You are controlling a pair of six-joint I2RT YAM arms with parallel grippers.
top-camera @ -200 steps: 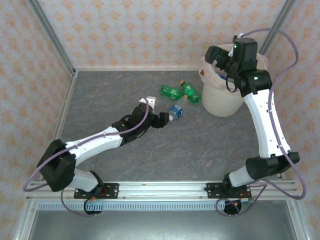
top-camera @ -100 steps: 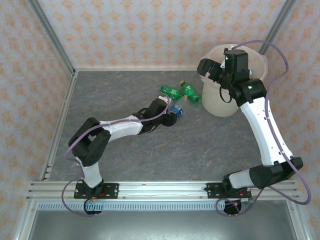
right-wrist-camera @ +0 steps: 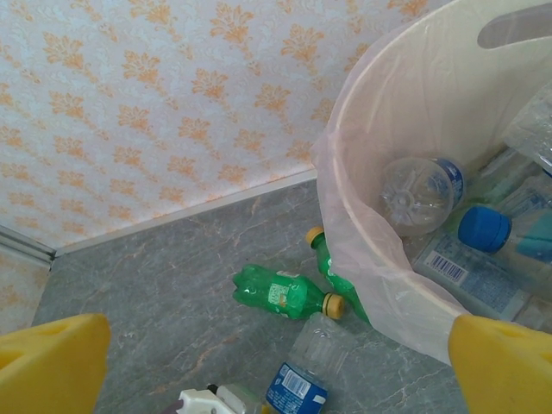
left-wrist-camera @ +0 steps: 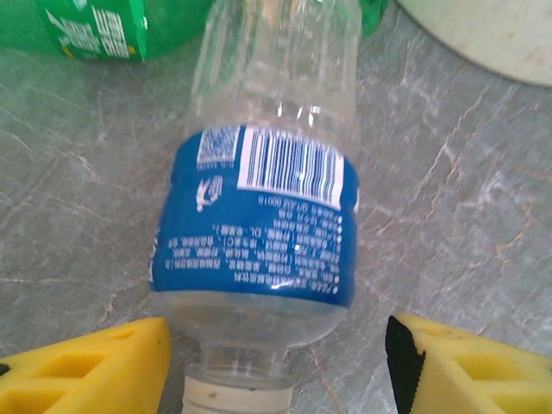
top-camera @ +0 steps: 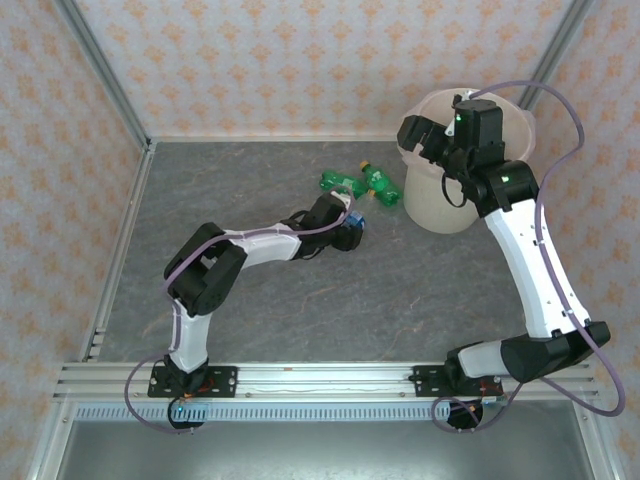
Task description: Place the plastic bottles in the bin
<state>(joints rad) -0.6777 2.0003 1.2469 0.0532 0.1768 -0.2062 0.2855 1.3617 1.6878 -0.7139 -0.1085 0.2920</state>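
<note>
A clear bottle with a blue label [left-wrist-camera: 259, 224] lies on the grey table with its white cap [left-wrist-camera: 231, 398] toward my left gripper [left-wrist-camera: 276, 371]. That gripper is open, with a yellow finger on each side of the bottle's neck and not touching it. The top view has this bottle [top-camera: 354, 219] at the left gripper [top-camera: 345, 230]. Two green bottles [top-camera: 340, 183] [top-camera: 381, 187] lie just beyond it, beside the bin [top-camera: 440, 200]. My right gripper [top-camera: 413, 133] hangs open and empty over the bin's left rim. Several bottles [right-wrist-camera: 423, 190] lie inside the bin [right-wrist-camera: 431, 78].
A thin clear liner bag [right-wrist-camera: 388, 293] drapes over the bin's rim, and one green bottle [right-wrist-camera: 332, 267] lies close beside it. Patterned walls close the table at the back and sides. Open grey table [top-camera: 250, 300] stretches left of and in front of the bottles.
My left gripper has pushed forward until its fingers flank the blue-labelled bottle, and that arm's elbow has swung inward. The right gripper has shifted a little left over the bin's rim.
</note>
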